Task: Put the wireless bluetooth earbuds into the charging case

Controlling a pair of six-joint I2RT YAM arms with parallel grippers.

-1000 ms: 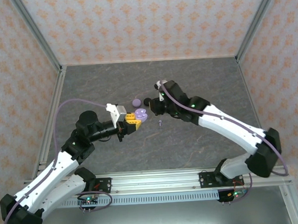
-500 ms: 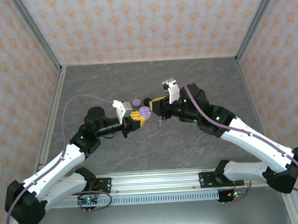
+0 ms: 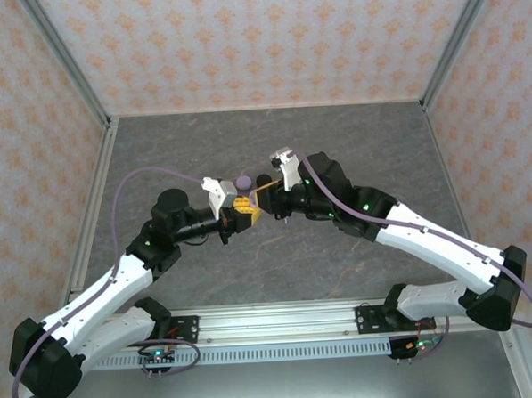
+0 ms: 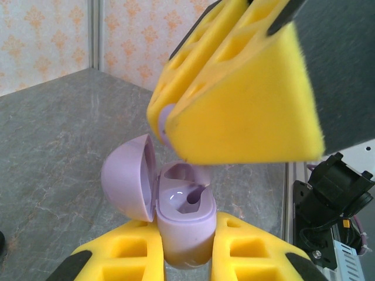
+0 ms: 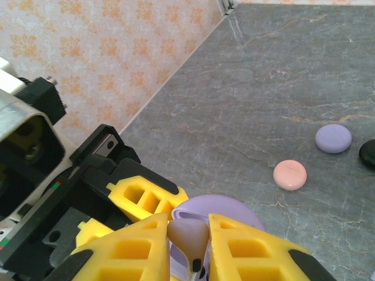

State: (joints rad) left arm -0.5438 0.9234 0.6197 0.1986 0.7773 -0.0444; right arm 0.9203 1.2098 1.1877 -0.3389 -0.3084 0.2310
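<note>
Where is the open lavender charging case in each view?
Left wrist: lower centre, open lavender charging case clamped between the left claw's yellow fingers, hinged open leftward.
Right wrist: bottom centre, the case behind the right claw, which pinches a lavender earbud.
Top external: mid-table where both claws meet, too covered to pick out.
Shared landmark: the left claw gripping the case.

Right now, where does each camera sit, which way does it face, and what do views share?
Top external: fixed above and behind the bases, looking down on the table; left arm and right arm show, left fingers meeting right fingers mid-table.
Left wrist: looks along its own fingers at the open lavender case they clamp; right fingers overhead.
Right wrist: looks down past its own fingers, pinching a lavender earbud, to table and pink disc.
Shared: both wrist views show the case.
</note>
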